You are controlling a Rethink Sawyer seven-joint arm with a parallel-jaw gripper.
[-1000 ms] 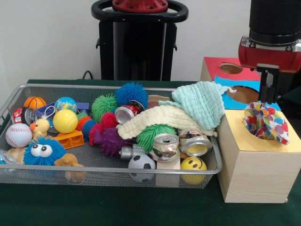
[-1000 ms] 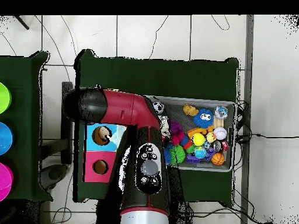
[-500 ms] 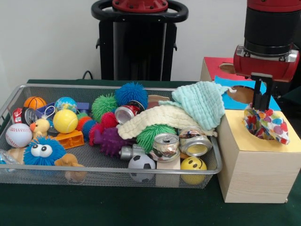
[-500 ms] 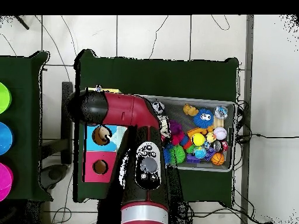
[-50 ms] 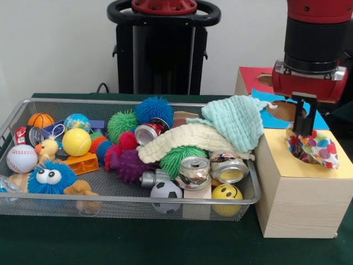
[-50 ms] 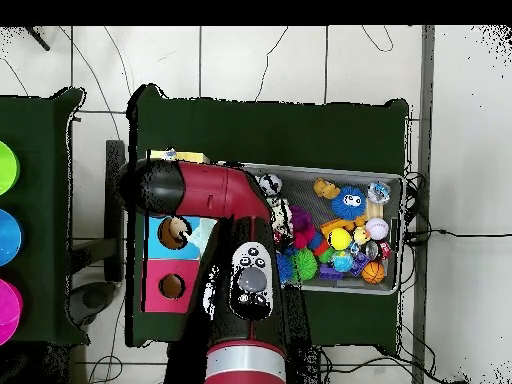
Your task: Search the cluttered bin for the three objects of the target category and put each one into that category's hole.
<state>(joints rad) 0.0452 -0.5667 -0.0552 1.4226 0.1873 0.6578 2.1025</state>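
My hand (image 5: 301, 131) hangs straight down over the wooden box (image 5: 300, 207) beside the bin, pinched narrow on the top of a polka-dot cloth (image 5: 313, 148). The cloth sits directly beneath my hand at six o'clock, bunched into a loose bundle with its bulk spreading toward four o'clock across the yellow panel (image 5: 287, 165) of the box top. It seems to be sinking into that panel's hole, though the fabric hides the opening itself, so I cannot tell how much has gone through. The bundle has no clear long axis; it lies wider than it is tall.

Behind it, at twelve o'clock, lie the blue panel (image 5: 274, 117) and the red panel (image 5: 259, 87), each with its own round hole, both uncovered.

The box top is flat and smooth, and there is free room around my hand. At nine o'clock the wire bin (image 5: 22, 110) holds two more cloths, a mint one (image 5: 234, 118) and a cream one (image 5: 182, 139), draped over cans and spiky balls, touching each other.
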